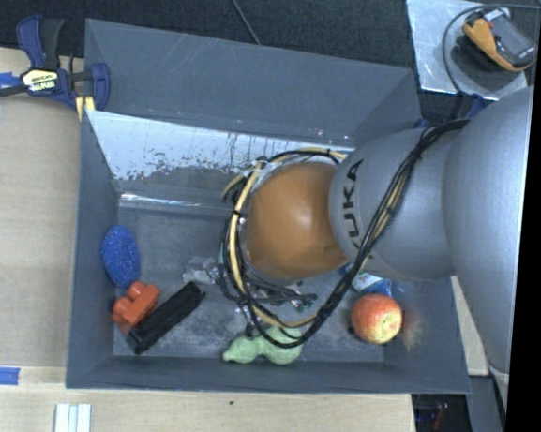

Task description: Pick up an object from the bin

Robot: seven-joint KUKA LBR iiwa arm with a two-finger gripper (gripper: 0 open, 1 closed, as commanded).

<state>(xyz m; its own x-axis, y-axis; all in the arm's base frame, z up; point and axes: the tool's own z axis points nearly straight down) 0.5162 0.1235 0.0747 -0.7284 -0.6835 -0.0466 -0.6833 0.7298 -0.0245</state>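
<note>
Camera view from above: we see the arm (441, 197) reach in from the right, its orange cover (289, 220) and looped cables over the middle of the grey bin (94, 242). The tool (255, 305) sits under that cover, and we cannot tell whether it is released or clenched. Just below it, by the lower wall, lies a green lump (262, 350). An apple (376, 318) lies to the right; a black bar (166, 317), an orange block (135, 304) and a blue oval (120, 254) lie to the left.
</note>
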